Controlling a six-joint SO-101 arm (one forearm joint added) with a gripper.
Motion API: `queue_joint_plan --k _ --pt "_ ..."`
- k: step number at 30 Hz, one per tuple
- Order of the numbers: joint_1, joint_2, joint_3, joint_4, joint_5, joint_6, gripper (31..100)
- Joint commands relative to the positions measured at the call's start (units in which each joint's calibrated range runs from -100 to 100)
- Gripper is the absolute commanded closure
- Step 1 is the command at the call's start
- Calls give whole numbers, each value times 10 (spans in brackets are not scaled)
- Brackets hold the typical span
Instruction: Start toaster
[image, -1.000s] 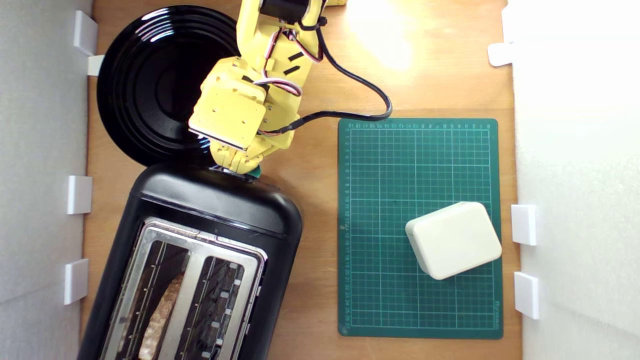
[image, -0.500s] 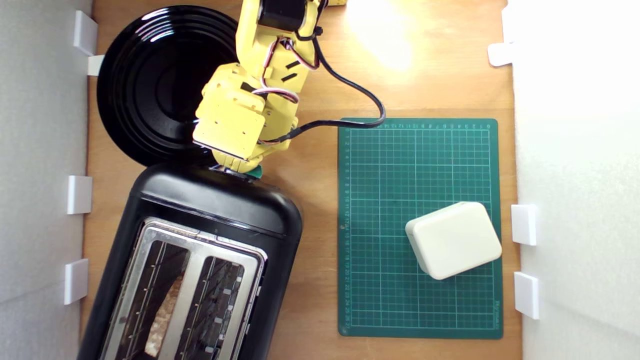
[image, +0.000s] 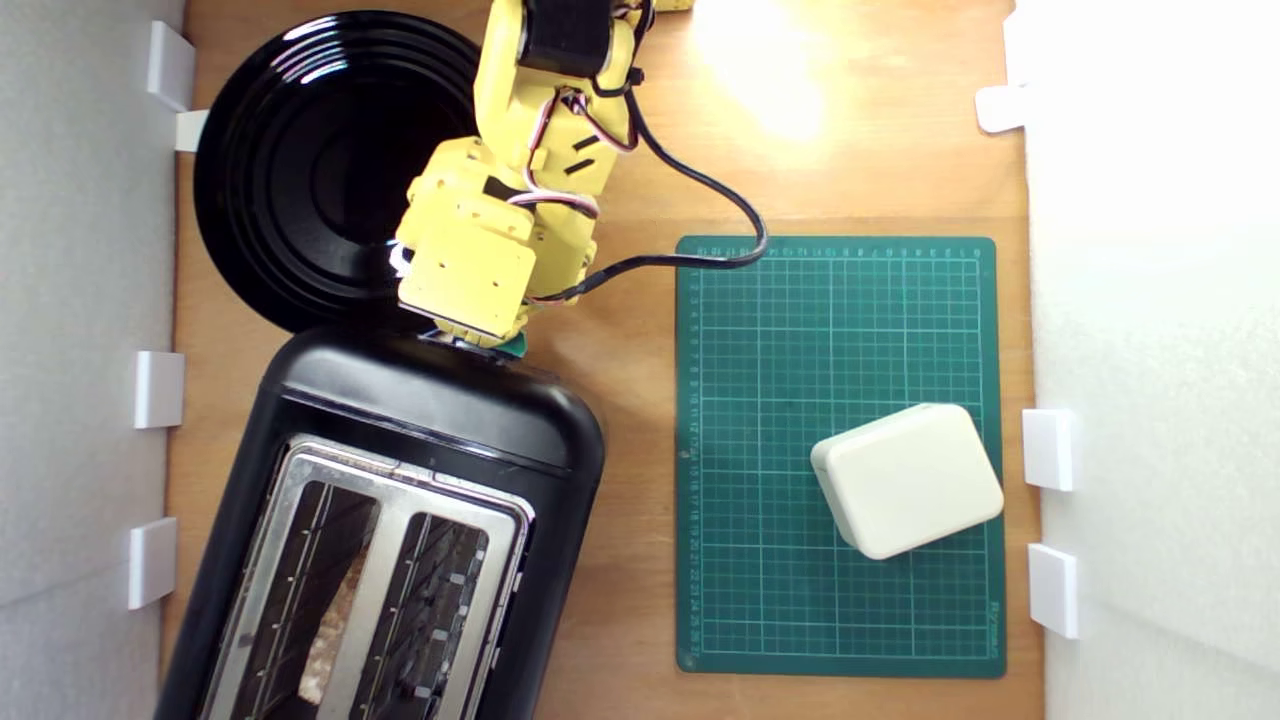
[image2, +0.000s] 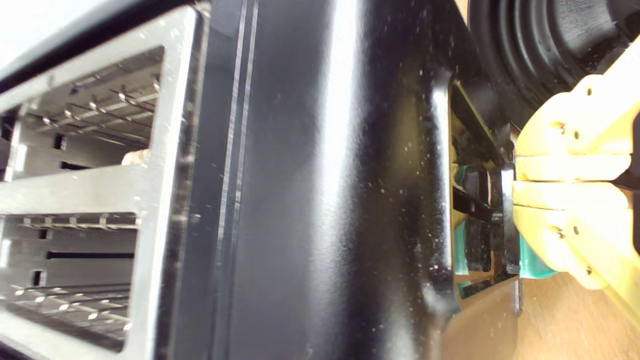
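The claw (image2: 515, 181), fingers pressed together, sits on the toaster's (image: 400, 440) green lever (image2: 532, 261), apparently touching it; bread (image: 325, 640) shows inside.

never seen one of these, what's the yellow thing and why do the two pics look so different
The yellow thing is a small robot arm. One picture comes from a camera above the wooden table; the other from a camera on the arm's wrist, so it sees everything close up.

On the table are a black toaster with bread low in one slot, a round black plate, and a green cutting mat with a small cream box on it.

The wrist view shows the arm's gripper, its two fingers pressed together, resting on the toaster's green lever tab. It holds nothing.
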Motion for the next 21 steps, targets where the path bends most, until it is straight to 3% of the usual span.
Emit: queue_joint_plan --k 1,21 --pt "1 17 2 -8 -11 0 989" --pt "-13 107 2 -3 -19 -15 989"
